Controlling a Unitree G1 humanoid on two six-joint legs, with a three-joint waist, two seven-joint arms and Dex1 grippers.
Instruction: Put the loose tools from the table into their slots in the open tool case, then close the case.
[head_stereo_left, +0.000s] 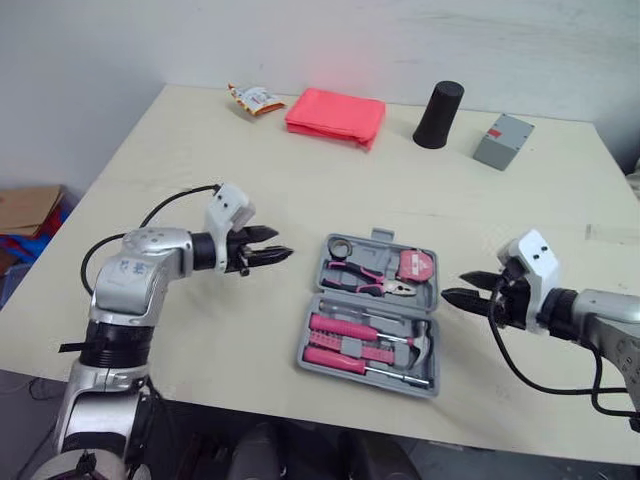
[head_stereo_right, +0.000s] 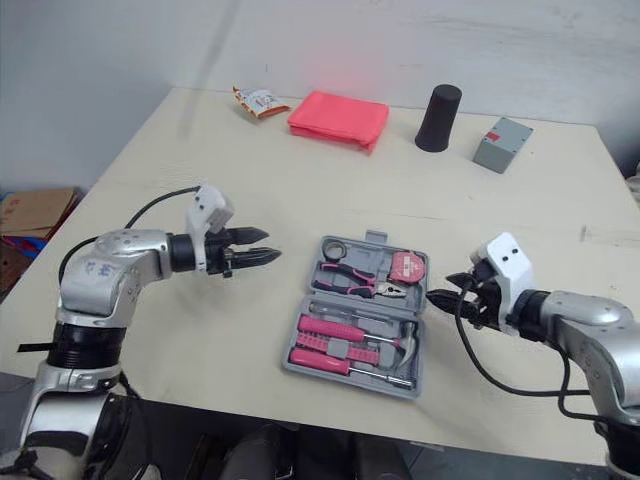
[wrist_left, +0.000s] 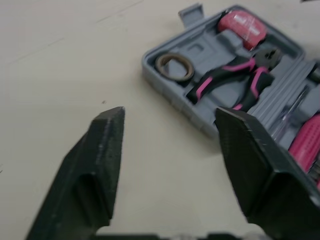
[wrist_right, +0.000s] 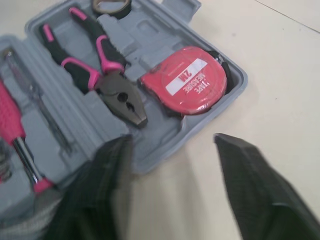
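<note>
Either side of tool case (head_stereo_left: 345, 300), jaws spread; right nearer edge

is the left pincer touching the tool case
Apart. The left eye view shows a strip of table between the left pincer and the tool case.

Head pair looks down over the table (head_stereo_left: 300, 180); wrist cameras — close, low — share the tool case (wrist_left: 172, 97).

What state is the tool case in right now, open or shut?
Open. The tool case lies spread flat, both halves facing up, with pliers, tape measure and screwdrivers showing in their slots.
</note>
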